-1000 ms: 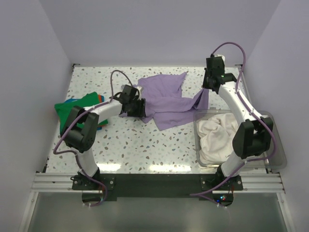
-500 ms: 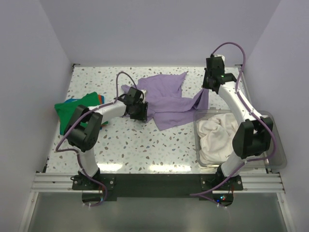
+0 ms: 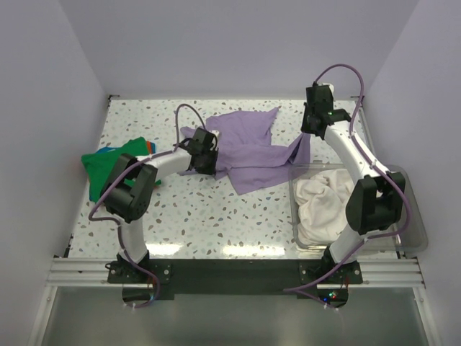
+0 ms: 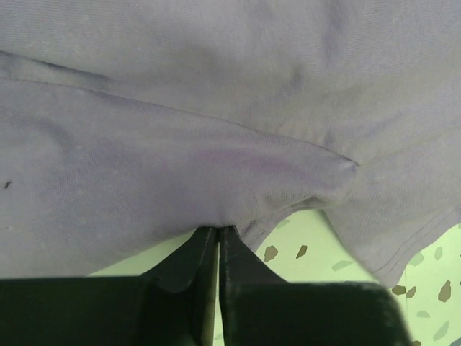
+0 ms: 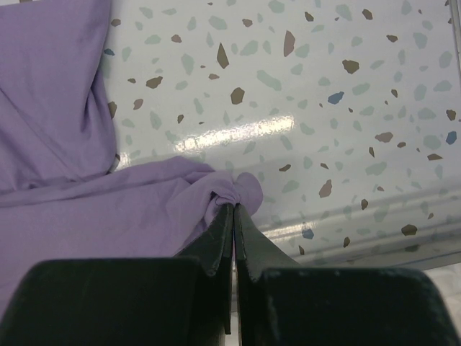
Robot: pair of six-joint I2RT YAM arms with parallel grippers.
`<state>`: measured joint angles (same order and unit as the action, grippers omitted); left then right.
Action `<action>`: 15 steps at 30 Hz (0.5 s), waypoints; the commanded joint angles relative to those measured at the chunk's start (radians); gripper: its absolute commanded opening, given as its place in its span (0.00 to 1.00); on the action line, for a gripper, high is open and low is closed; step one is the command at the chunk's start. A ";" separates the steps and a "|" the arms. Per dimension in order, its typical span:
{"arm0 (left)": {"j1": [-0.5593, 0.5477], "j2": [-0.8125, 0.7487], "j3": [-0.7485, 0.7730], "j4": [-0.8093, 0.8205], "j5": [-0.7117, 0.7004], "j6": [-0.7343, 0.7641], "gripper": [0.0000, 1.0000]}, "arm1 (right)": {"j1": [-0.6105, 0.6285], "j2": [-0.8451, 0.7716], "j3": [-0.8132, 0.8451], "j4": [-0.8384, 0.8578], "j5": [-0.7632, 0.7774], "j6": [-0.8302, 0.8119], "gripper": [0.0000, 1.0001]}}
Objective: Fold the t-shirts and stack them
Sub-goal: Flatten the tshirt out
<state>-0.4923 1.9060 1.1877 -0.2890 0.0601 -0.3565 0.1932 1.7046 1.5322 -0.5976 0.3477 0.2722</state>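
Left claw point(image 4: 218, 241) newly clamped on lavender t-shirt point(image 3: 252, 144), right claw point(image 5: 234, 216) pinching it

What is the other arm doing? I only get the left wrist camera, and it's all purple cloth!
Observer: The right gripper is shut on the far right corner of the purple shirt.
Operator: Are there more shirts?
Observer: Yes, a cream shirt lies crumpled inside the clear bin on the right.
Operator: Where's the green one?
Observer: The green shirt sits folded on the stack at the left side of the table.
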 commanded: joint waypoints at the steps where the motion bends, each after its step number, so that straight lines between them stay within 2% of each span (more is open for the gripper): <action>1: -0.009 0.047 -0.004 -0.016 -0.043 0.008 0.00 | -0.005 0.000 0.008 0.024 -0.009 0.004 0.00; 6: -0.009 0.018 0.032 -0.065 -0.057 0.014 0.00 | -0.005 0.003 0.014 0.024 -0.007 0.001 0.00; 15: -0.009 -0.234 0.062 -0.378 -0.057 0.040 0.00 | -0.005 0.023 0.014 0.021 0.004 -0.005 0.00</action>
<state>-0.4984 1.8103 1.2121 -0.5243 0.0204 -0.3470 0.1932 1.7157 1.5322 -0.5972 0.3481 0.2695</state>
